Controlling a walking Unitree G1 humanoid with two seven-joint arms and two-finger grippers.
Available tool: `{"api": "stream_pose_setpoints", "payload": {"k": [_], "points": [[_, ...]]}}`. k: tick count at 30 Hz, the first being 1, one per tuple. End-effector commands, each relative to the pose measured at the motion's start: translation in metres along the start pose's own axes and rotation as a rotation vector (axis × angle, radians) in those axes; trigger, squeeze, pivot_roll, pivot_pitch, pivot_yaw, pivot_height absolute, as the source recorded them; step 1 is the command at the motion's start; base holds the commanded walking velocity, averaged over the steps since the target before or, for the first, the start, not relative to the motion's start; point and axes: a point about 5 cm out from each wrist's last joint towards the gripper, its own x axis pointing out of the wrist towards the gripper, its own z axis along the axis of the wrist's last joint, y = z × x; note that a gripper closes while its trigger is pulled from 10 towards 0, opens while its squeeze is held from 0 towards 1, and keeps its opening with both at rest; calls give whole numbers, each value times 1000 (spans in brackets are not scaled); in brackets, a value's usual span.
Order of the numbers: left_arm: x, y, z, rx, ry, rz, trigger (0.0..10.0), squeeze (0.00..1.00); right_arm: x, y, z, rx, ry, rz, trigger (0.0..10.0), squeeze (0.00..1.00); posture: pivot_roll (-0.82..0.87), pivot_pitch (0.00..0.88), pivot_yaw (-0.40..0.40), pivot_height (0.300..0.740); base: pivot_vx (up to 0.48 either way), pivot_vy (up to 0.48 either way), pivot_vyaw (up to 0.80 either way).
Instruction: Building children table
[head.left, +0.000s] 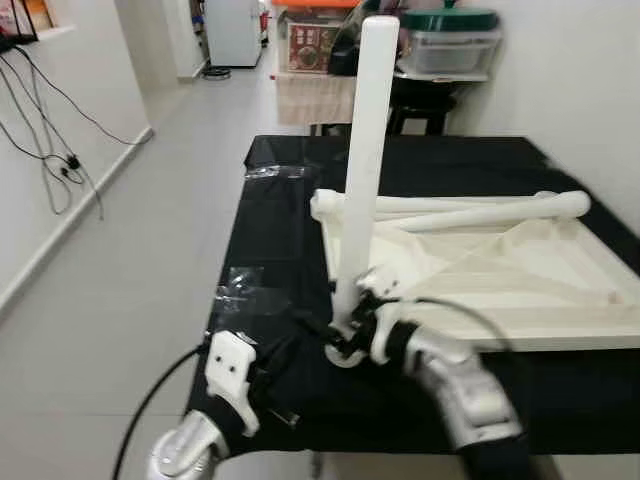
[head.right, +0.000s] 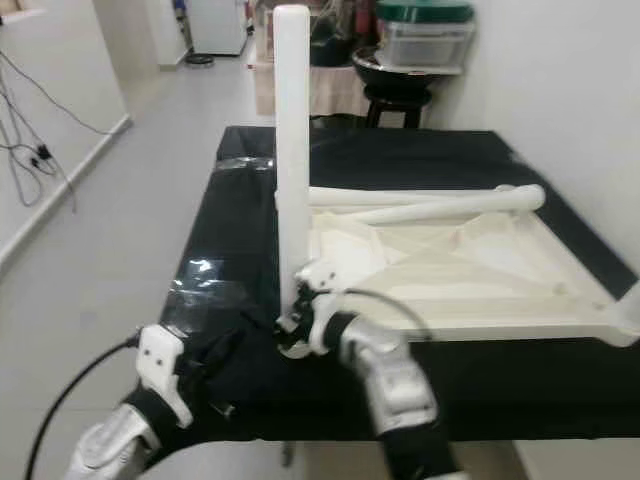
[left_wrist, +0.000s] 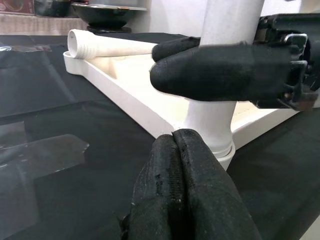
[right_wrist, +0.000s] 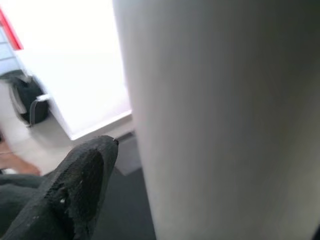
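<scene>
Indoors, a black-covered table (head.left: 300, 215) on grey floor (head.left: 150, 250) carries an upturned white tabletop (head.left: 520, 280); right gripper (head.left: 350, 335) is open around its upright leg (head.left: 365, 150) at the near-left corner, left gripper (left_wrist: 177, 165) pinched closed, empty.

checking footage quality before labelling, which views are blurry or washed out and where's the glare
Right wrist view: the upright table leg is so close it is a soft blur, and the background is blown out white. Left wrist view: sharpest, though the left tool up close is soft. Eye views: slightly soft; glare on the clear tape on the black table cover.
</scene>
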Motion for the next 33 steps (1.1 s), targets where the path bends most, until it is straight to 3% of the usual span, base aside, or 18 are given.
{"api": "stream_pose_setpoints", "payload": {"k": [1,10,11,13,14,15,27,28,30,32,33], "points": [[-1,-1,-3,-8,11,6,10000,0,2,-14,-1,-33,52,143,10000,0,55,0,-38,740,0,0,0],[-3,-4,-3,-9,13,3,10000,0,7,-39,14,-52,114,241,10000,0,82,0,-51,740,0,0,0],[-3,-5,-3,-8,14,3,10000,0,9,-44,20,-39,104,259,9490,0,89,0,-54,740,0,0,0],[-3,-5,-3,-8,14,3,10000,0,9,-44,20,-39,104,259,9490,0,89,0,-54,740,0,0,0],[-4,-6,-3,-7,15,5,10000,0,10,-48,26,-21,94,266,3059,0,93,0,-55,740,0,0,0],[-5,-7,-3,-7,18,5,10000,0,10,-52,28,-10,97,274,0,0,98,0,-55,740,0,0,0],[-7,-9,-2,-16,21,-1,10000,0,-7,-59,17,-15,68,286,0,0,72,0,-36,740,0,0,0],[-7,-9,-1,-18,20,-2,10000,0,-17,-58,11,-34,51,212,0,0,63,0,-32,740,0,0,0],[-8,-8,-1,-18,20,-3,10000,0,-19,-58,9,-40,45,177,0,0,63,0,-32,740,0,0,0],[-9,-7,0,-19,21,-3,10000,0,-13,-51,-4,-70,99,-80,0,0,38,0,-23,740,0,0,0],[-9,-7,0,-19,21,-3,10000,0,-13,-51,-4,-70,99,-80,0,0,38,0,-23,740,0,0,0]]}}
